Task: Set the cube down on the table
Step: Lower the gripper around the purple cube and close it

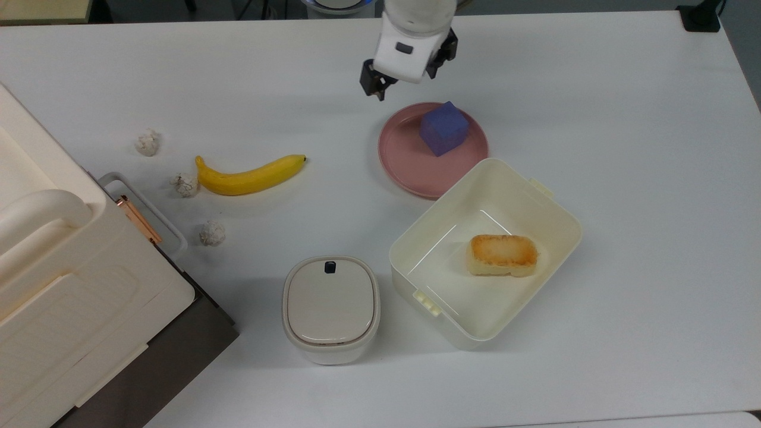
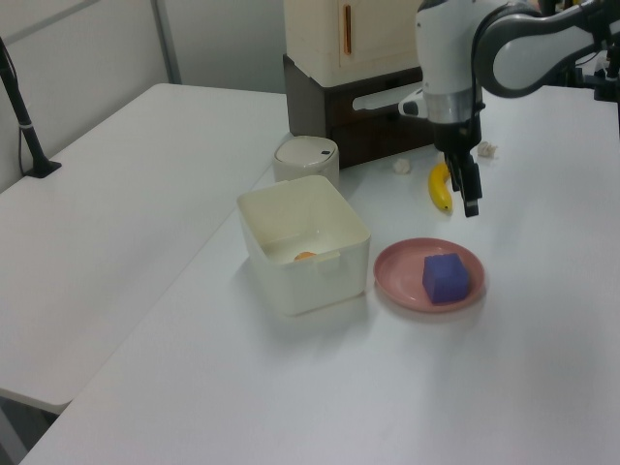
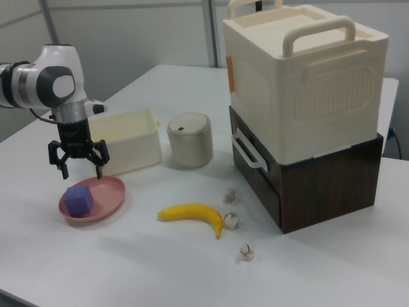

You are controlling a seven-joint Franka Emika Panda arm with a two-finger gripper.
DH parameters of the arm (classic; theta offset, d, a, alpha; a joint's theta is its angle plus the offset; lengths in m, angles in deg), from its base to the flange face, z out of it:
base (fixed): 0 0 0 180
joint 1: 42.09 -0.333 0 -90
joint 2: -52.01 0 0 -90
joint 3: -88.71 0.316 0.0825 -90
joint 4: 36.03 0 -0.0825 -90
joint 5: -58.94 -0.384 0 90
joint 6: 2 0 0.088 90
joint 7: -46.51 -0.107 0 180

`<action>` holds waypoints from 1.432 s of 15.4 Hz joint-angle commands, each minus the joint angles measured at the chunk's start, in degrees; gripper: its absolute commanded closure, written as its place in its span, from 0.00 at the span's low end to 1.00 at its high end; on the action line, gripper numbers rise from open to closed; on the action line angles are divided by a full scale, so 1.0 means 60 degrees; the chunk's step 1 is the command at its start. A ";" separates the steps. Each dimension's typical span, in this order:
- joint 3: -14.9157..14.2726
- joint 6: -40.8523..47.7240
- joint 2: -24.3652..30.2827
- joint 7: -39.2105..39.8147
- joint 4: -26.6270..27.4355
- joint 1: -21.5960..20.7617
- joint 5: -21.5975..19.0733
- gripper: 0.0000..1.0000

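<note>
The blue-purple cube rests on the round pink plate, near the plate's far rim in the top view. The plate stands on the white table. My gripper hangs open above the table just beyond the plate's far edge, up and to the top view's left of the cube. Its fingers are spread wide and point down, with nothing between them. In the right view it hovers directly above the cube, apart from it.
A cream bin holding a toasted bread block touches the plate's near side. A banana, three crumpled paper balls, a lidded canister and a cream case on a dark drawer box occupy the top view's left.
</note>
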 commanded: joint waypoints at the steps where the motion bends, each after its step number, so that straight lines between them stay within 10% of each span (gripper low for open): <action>1: -0.0190 -0.0504 -0.0488 -0.0685 0.0146 -0.0841 0.0217 0.00; 19: -0.0015 -0.1516 -0.1690 -0.2224 0.0043 -0.1267 0.0906 0.01; 22: 0.0000 -0.1531 -0.1690 -0.2767 0.0043 -0.1267 0.1168 0.37</action>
